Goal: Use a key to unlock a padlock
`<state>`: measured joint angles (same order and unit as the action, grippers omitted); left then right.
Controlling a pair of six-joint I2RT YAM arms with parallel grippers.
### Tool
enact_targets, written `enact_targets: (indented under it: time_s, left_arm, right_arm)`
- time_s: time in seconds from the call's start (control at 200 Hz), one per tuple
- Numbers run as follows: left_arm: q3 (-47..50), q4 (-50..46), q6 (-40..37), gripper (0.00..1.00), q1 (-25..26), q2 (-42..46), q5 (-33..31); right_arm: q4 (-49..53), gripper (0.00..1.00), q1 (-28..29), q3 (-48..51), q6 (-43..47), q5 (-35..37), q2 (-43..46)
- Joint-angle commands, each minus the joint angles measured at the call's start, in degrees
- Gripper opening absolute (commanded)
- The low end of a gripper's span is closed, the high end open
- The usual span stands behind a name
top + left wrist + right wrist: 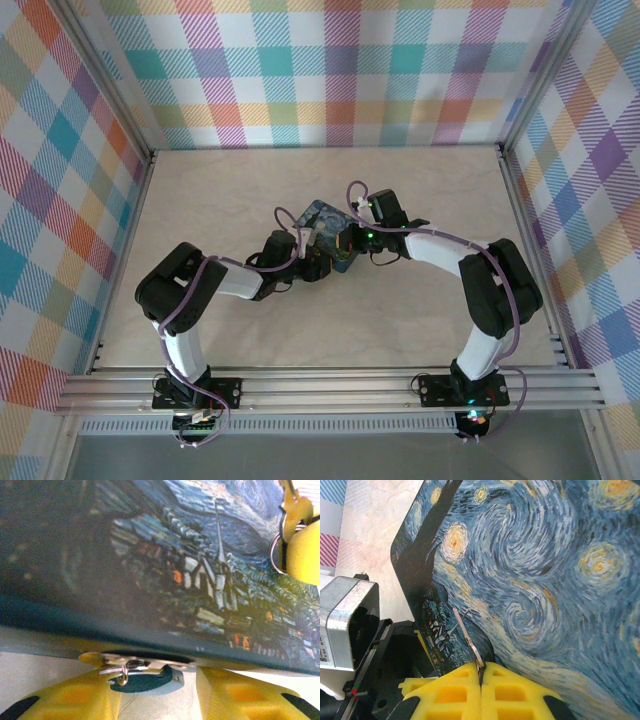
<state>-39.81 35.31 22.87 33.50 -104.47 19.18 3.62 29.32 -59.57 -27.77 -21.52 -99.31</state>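
The dark-blue painted rectangular tin is cut off by the edges above and to the right of the right pincer, whose yellow pads hide the near end of the thin silvery key. Between the fingers of the left pincer, the small blue padlock is blurred and half hidden beneath the tin's rim and silvery hasp; its shackle can be made out.
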Motion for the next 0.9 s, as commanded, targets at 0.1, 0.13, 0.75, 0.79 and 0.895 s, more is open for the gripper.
enact_targets:
  time_s: [0.1,0.13,0.75,0.79,0.895]
  left_arm:
    - [1.14,7.64,4.81,0.43,-1.74,-0.95,-2.30]
    - [1.23,8.05,5.13,0.43,-1.86,-1.13,-2.35]
    - [0.55,7.54,7.09,0.31,-2.37,-2.83,-4.55]
    - [0.37,7.44,7.19,0.29,-2.38,-3.00,-4.41]
    - [-0.14,7.42,7.36,0.26,-2.38,-3.29,-4.03]
  right_arm:
    - [4.64,0.00,0.53,2.00,0.70,0.34,-1.09]
    - [4.59,0.00,0.47,1.93,0.70,0.34,-1.14]
    - [4.58,0.00,0.47,1.91,0.79,0.02,-1.19]
    - [4.70,0.00,0.47,1.89,0.78,-0.01,-1.07]
    - [4.65,0.00,0.47,1.88,0.86,-0.10,-0.90]
